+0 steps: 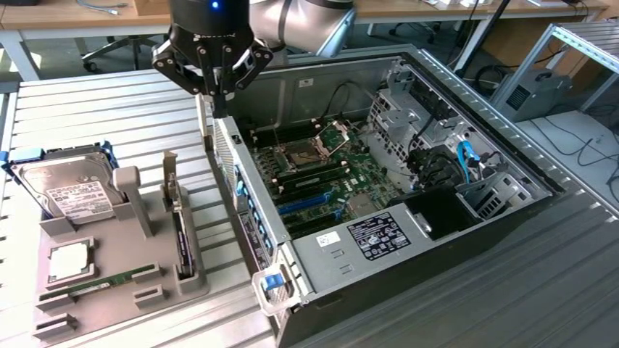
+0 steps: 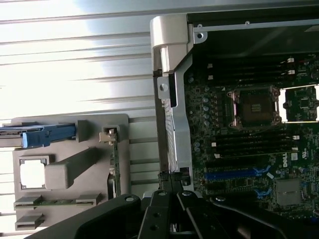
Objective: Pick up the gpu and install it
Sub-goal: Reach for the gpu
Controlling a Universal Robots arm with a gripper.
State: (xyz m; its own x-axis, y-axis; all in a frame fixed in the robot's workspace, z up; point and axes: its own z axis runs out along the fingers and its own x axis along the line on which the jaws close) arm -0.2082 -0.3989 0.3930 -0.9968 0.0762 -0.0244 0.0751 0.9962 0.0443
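Black gpu (image 1: 180, 235) stands on edge in a slot of the grey tray (image 1: 114, 246), on the exterior view's left, untouched and well apart from the gripper (image 1: 219, 101). Its long axis runs from the near side of the tray to the far side, roughly parallel to the rear wall of the open case (image 1: 464, 268) just beside it. The silver bracket end is the far end and sticks up above the card. In the wrist view the gpu (image 2: 114, 167) shows edge-on as a thin dark strip in the same slot. The gripper's fingers are pressed fully together with nothing between them, hanging above the case's rear wall, near the motherboard (image 1: 329, 181). A hard drive (image 1: 68, 190) stands at the tray's far corner, and a memory stick (image 1: 101, 281) lies in a near slot. Tray and case sit on a slatted metal table (image 1: 97, 109).
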